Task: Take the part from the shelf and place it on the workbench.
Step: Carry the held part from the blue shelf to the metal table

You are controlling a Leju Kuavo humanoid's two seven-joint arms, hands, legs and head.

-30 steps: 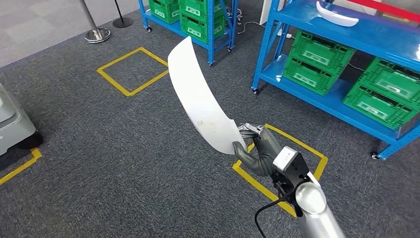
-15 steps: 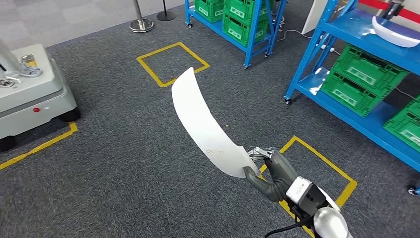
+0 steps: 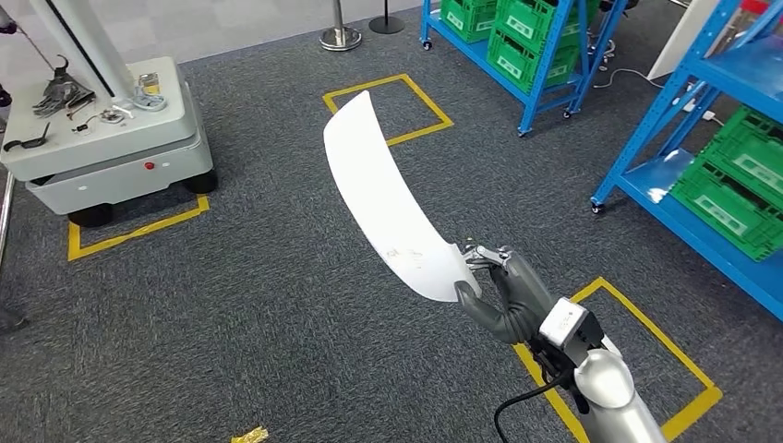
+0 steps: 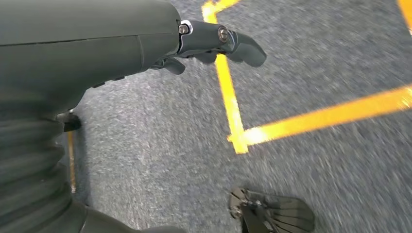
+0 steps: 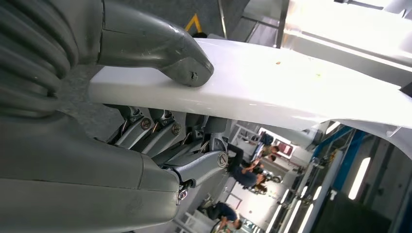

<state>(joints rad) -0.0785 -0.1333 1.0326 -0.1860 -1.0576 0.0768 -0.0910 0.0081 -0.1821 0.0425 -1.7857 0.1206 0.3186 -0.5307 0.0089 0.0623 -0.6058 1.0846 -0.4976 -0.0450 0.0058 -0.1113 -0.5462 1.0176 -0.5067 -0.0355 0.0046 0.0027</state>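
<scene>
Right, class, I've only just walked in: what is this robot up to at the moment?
The robot's right hand grips one end of a long, curved white part, thumb on one face and fingers under the other, holding it up over the grey carpet. A grey wheeled cart with tools on top stands ahead to the left; blue shelves with green crates are off to the right. The left hand holds nothing, above the floor. The part has not been set down yet.

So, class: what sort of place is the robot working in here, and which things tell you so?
Probably a factory or warehouse floor: blue shelving racks hold green crates, yellow floor squares mark stations, and a grey wheeled cart carries tools.
</scene>
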